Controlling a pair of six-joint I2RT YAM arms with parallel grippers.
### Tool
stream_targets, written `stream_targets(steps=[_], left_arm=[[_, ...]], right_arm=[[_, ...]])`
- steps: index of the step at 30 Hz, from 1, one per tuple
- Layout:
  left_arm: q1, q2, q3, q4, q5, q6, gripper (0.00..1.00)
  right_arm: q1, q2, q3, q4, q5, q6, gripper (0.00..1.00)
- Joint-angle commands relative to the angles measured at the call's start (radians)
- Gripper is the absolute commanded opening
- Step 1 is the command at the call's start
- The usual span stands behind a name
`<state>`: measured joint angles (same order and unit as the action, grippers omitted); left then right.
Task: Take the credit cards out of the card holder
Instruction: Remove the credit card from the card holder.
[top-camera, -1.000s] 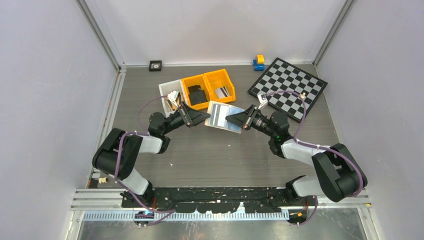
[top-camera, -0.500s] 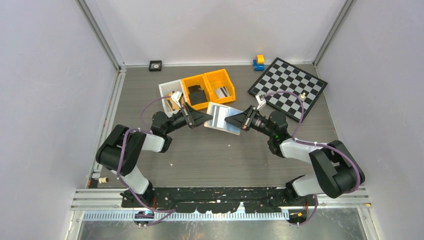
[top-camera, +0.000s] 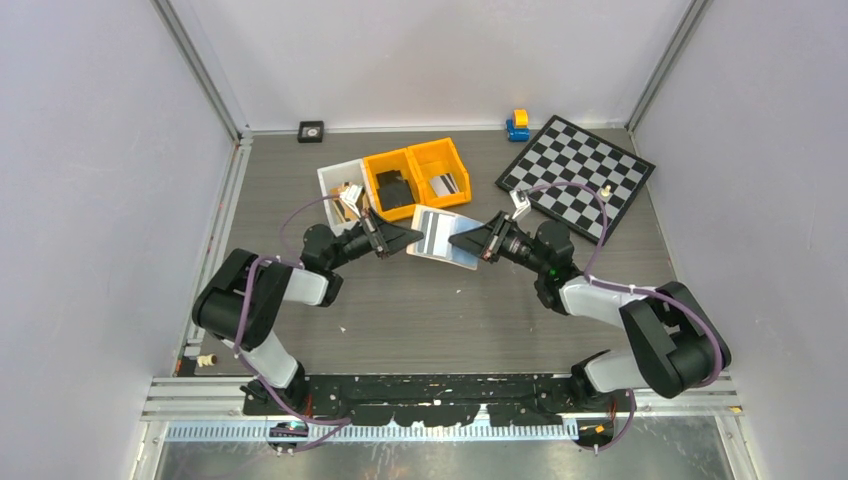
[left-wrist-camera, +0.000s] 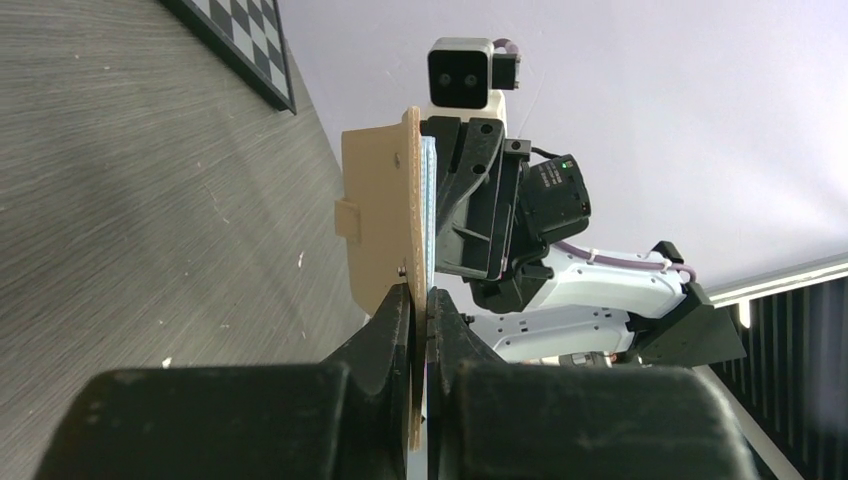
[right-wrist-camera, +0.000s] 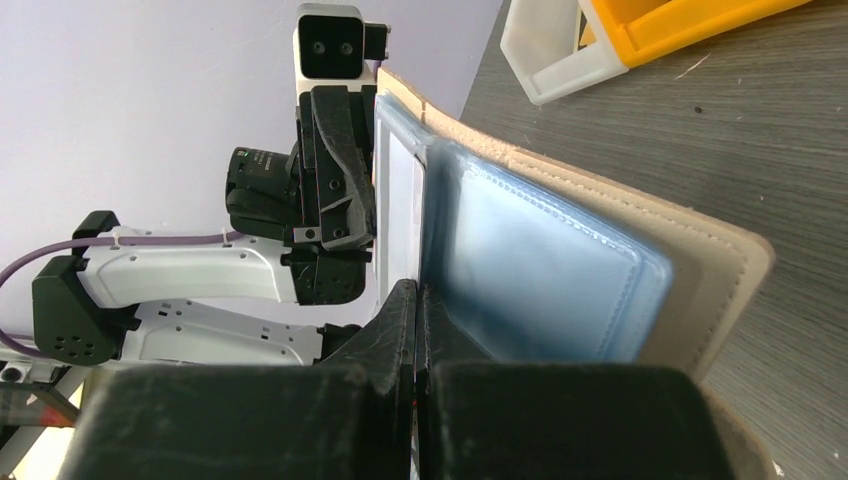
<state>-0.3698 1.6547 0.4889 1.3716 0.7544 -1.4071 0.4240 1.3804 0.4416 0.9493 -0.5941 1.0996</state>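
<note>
left gripper (left-wrist-camera: 420, 300) is clenched on the edge of the open beige bifold card holder (top-camera: 446, 238), held off the grey wood-grain table (top-camera: 440, 310). a pale striped credit card (top-camera: 433, 229) sits inside, its edge clenched in right gripper. beyond stand two orange plastic bins (top-camera: 411, 159).

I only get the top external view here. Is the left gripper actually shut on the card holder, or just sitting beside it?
Observer: Shut on it. The left wrist view shows the left gripper pinching the tan edge of the card holder.
Operator: And the right gripper, what has it got?
Observer: The right gripper is shut too, on the edge of the card inside the holder, right beside a bluish see-through pocket.
</note>
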Motion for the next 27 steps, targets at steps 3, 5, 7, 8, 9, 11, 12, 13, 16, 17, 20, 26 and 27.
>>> stream_targets(steps=[3,5,7,8,9,11,12,13,16,17,20,26,27], left_arm=[[0.048,-0.087,-0.047,0.06,-0.045,0.015,0.0],[0.049,-0.092,-0.049,0.06,-0.046,0.014,0.0],[0.051,-0.084,-0.046,0.06,-0.044,0.01,0.0],[0.051,-0.079,-0.042,0.06,-0.04,0.008,0.0],[0.051,-0.073,-0.04,0.06,-0.037,0.004,0.0],[0.052,-0.066,-0.038,0.06,-0.037,0.0,0.0],[0.052,-0.068,-0.04,0.06,-0.038,0.0,0.0],[0.054,-0.071,-0.044,0.06,-0.04,0.002,0.0],[0.071,-0.086,-0.056,0.06,-0.049,0.006,0.0],[0.082,-0.095,-0.063,0.06,-0.053,0.012,0.0],[0.118,-0.124,-0.078,0.001,-0.062,0.059,0.0],[0.146,-0.23,-0.061,-0.414,-0.125,0.236,0.0],[0.146,-0.252,-0.048,-0.518,-0.141,0.274,0.0]], right_arm=[[0.005,-0.06,0.032,-0.061,0.048,-0.062,0.0],[0.005,-0.057,0.032,-0.059,0.048,-0.062,0.01],[0.003,-0.052,0.033,-0.049,0.04,-0.059,0.01],[0.003,-0.051,0.035,-0.044,0.036,-0.057,0.0],[0.003,-0.049,0.036,-0.04,0.032,-0.054,0.01],[0.003,-0.052,0.036,-0.04,0.032,-0.054,0.01],[0.001,-0.056,0.034,-0.041,0.034,-0.055,0.01],[-0.001,-0.06,0.033,-0.046,0.036,-0.055,0.01],[-0.014,-0.086,0.027,-0.074,0.051,-0.067,0.0],[-0.02,-0.098,0.025,-0.09,0.058,-0.073,0.0],[-0.035,-0.141,0.031,-0.167,0.085,-0.109,0.01],[-0.036,-0.212,0.117,-0.417,0.165,-0.235,0.01],[-0.036,-0.213,0.143,-0.469,0.185,-0.256,0.01]])
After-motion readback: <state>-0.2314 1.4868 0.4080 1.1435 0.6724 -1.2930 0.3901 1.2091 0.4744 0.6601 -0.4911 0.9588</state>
